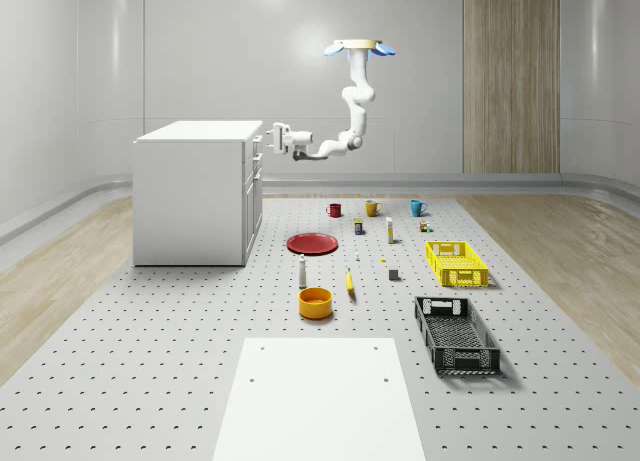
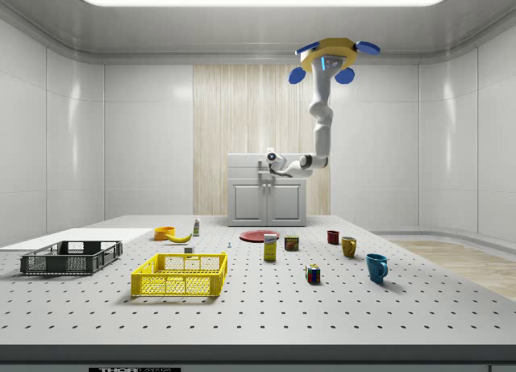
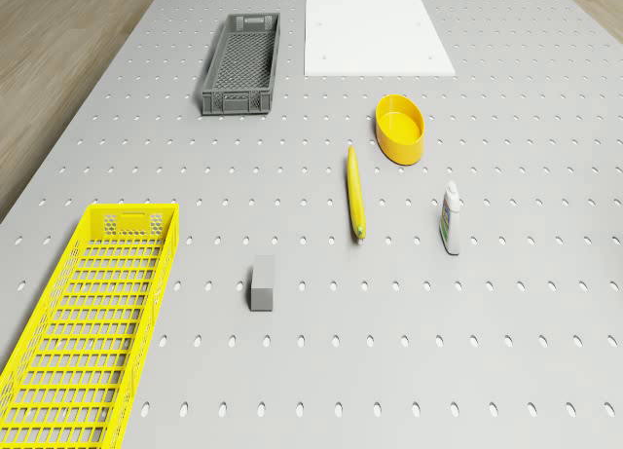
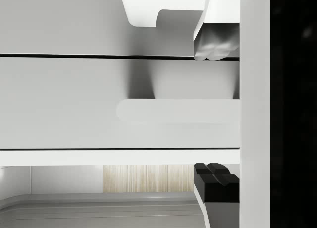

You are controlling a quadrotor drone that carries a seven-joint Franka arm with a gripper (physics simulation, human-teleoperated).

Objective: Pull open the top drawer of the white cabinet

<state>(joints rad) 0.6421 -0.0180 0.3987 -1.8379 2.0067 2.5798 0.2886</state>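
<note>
The quadrotor drone [image 1: 359,48] hovers high above the perforated grey table [image 1: 200,361], out in front of the white box-shaped cabinet [image 1: 190,196], so its white jointed arm [image 1: 352,106] can reach sideways to the cabinet's front. The two-finger gripper [image 4: 216,109] is spread wide, one fingertip [image 4: 216,42] on either side of the top drawer's pale bar handle [image 4: 178,111], which lies between them ungrasped. That straddle likely sets up a clamp and a straight pull away from the cabinet.
</note>
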